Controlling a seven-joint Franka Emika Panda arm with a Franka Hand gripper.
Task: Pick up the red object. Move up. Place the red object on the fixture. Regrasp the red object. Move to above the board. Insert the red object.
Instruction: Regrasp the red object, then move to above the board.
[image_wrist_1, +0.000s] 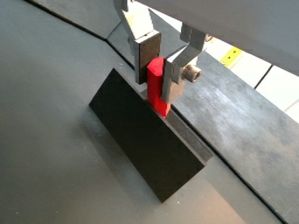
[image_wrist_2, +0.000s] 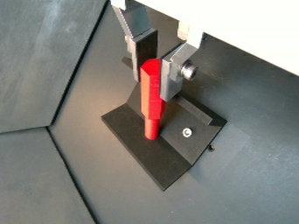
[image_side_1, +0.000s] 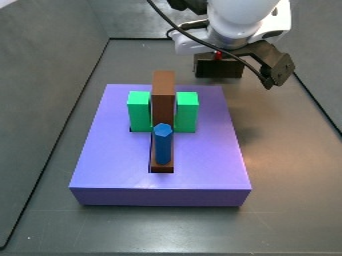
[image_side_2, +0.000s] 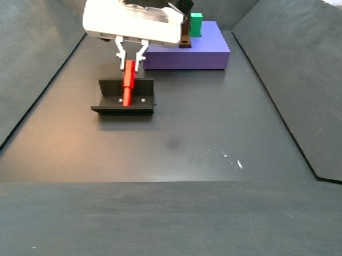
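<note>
- Over the fixture (image_wrist_2: 158, 144), the gripper (image_wrist_2: 159, 54) stands with its fingers (image_wrist_2: 177, 68) clasping the upper part of the red object (image_wrist_2: 152, 98), whose lower end rests on the fixture's base plate against the bracket, upright in both wrist views.
- The peg may tip or slide off if the jaws let go while it leans, since only its lower end is supported.
- A careless regrasp could knock it sideways.
- The board (image_side_1: 166, 150) lies well apart, so a skewed hold would likely spoil the insertion.
- No readable writing or brand shows anywhere.
</note>
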